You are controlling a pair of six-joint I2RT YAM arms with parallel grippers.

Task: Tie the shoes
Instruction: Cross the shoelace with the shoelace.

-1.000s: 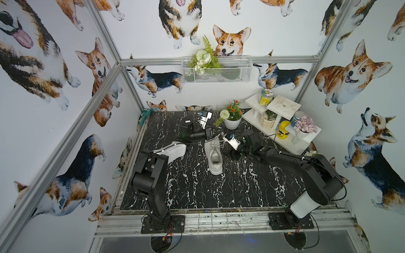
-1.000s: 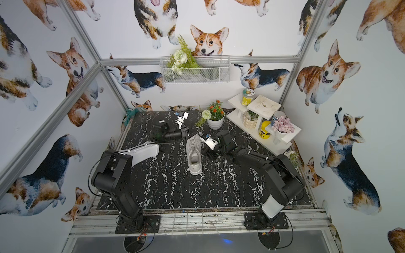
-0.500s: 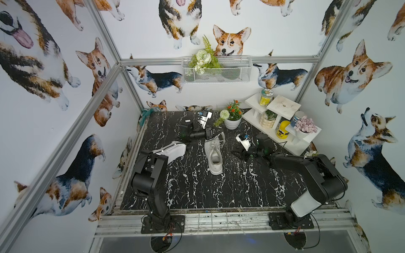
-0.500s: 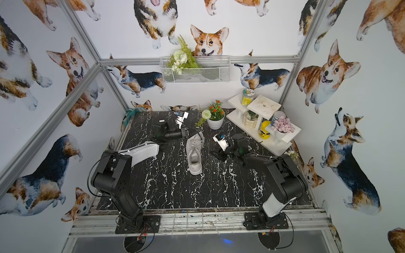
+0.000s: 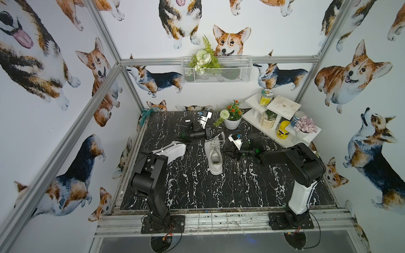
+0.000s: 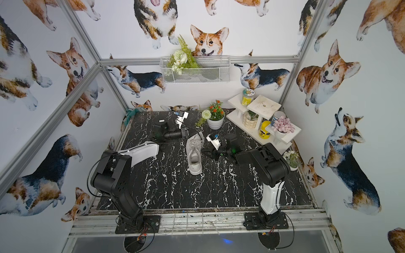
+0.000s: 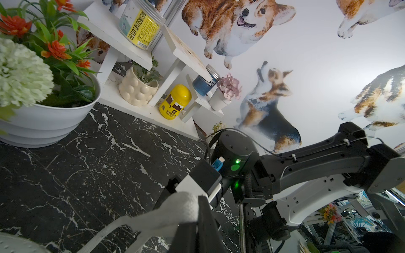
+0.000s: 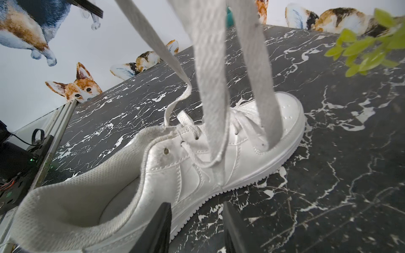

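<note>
Inside walls papered with corgis, the white sneaker (image 5: 214,156) lies on the black marbled table (image 5: 197,192) between the two arms, its toe toward the back wall. The left gripper (image 5: 209,133) sits at the toe end, clenched on a white lace (image 7: 182,206) drawn up from the shoe. The right gripper (image 8: 195,227) is just beside the sneaker's right flank, its jaws apart with nothing between them.
</note>
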